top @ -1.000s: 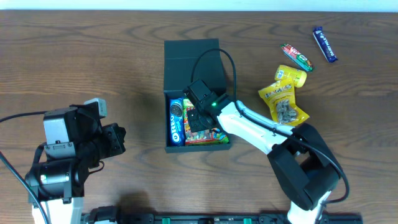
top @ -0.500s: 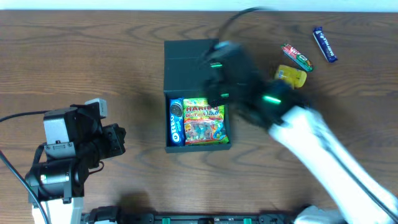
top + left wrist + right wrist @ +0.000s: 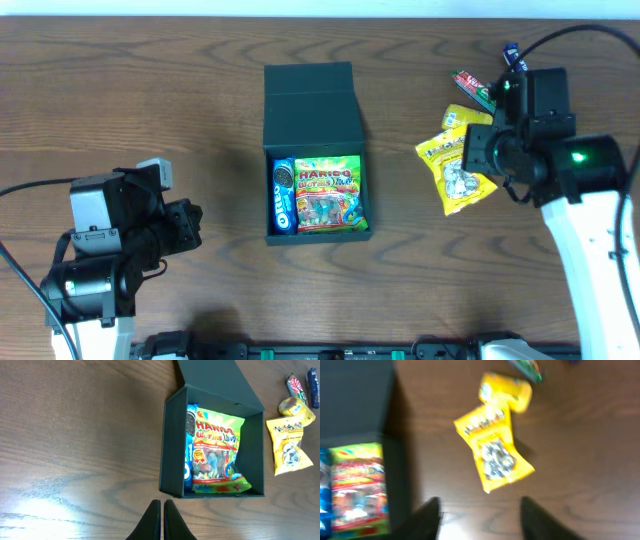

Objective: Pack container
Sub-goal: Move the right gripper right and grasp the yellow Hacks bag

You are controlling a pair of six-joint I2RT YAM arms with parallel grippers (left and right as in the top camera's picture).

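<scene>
The right pincer [image 3: 480,522] is spread wide and empty above the yellow snack pack [image 3: 495,452].
The container [image 3: 310,105] sits open at frame centre on the counter [image 3: 150,80], part filled; the left pincer [image 3: 163,517] is pressed narrow, holding nothing. A grab could also snag the second yellow pack [image 3: 505,392] touching the first. The right wrist view is blurred; the arm [image 3: 590,240] partly hides the bars [image 3: 478,90] at upper right.

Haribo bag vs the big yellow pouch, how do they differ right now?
Place: the Haribo bag lies inside the container beside the Oreo pack; the yellow pouch lies on the table to the container's right. Colour: Haribo bag green, yellow pouch yellow. Pose: Haribo bag square with the walls, yellow pouch skewed. Both lie flat, ungripped.
</scene>
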